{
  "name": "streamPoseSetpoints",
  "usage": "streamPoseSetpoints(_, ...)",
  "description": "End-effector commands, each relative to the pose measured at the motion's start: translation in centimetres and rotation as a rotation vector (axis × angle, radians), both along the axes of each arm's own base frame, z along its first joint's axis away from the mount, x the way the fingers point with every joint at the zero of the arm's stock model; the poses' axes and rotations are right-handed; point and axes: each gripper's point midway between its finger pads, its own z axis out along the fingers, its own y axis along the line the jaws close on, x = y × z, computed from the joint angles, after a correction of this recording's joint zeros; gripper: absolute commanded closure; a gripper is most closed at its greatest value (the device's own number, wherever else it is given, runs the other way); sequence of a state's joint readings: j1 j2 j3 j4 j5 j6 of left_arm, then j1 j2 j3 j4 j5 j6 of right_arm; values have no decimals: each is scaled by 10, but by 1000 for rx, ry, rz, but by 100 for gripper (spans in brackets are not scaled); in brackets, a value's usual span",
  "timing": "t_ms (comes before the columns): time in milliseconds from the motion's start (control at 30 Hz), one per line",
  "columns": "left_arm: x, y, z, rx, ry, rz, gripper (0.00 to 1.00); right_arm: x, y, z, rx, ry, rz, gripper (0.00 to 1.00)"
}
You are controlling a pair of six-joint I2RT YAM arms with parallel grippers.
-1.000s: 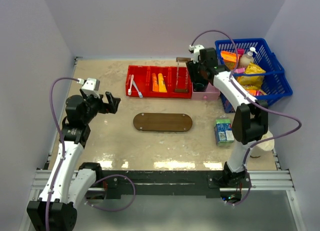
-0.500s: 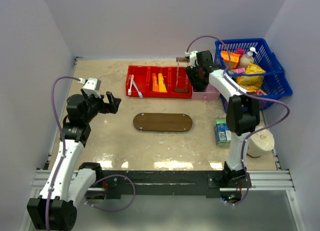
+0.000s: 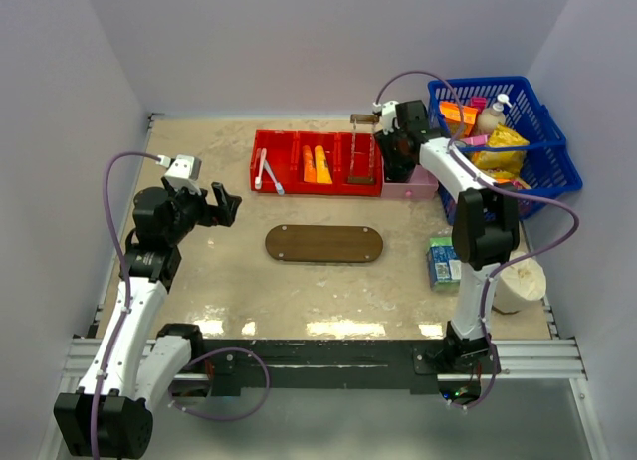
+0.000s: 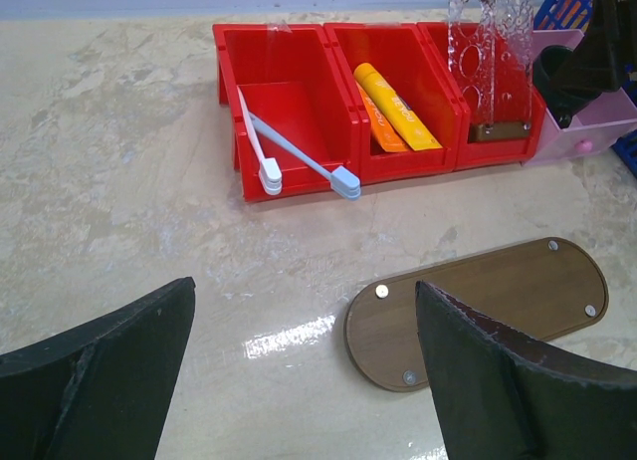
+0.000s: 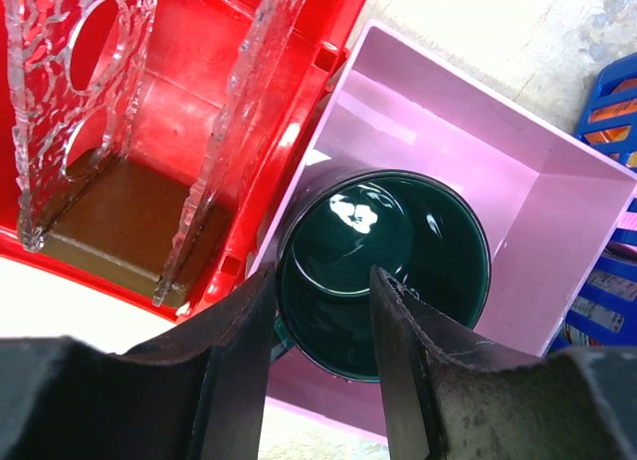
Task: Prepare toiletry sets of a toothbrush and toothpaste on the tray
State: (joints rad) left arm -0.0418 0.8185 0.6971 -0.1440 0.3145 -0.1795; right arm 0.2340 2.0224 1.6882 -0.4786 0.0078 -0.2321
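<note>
While the left hand (image 4: 304, 284) hangs spread wide and empty over the worktop (image 4: 119, 181), the tray (image 4: 478, 301) carries no set yet.

Likely faults, left to right:
- The two toothbrushes (image 4: 299, 156) lean together at the handle end in the left compartment of the red bin (image 4: 289, 52), so lifting one may drag the other.
- The toothpaste tubes (image 4: 398, 107) lie side by side in the middle compartment, so a pinch may catch both.
- The right hand (image 5: 318, 279), half open and gripping nothing, straddles the rim of a dark green cup (image 5: 428, 251) in the pink box (image 5: 537, 181). Closing there may tip the cup.

Brush heads point toward the bin's near wall, long axes front to back, one slanting right. The tubes slant likewise. The tray's long axis runs left to right.
</note>
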Motion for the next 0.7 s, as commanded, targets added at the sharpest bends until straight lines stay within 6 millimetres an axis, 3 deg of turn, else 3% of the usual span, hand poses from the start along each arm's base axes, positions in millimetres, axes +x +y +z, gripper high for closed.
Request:
streamPoseSetpoints(0, 2, -4, 14, -4, -40, -16, 4, 2, -3, 16, -3, -40, 14, 55)
streamPoseSetpoints(667, 5, -1, 11, 2, -24, 1, 4, -1, 3, -14, 13, 22, 30, 60)
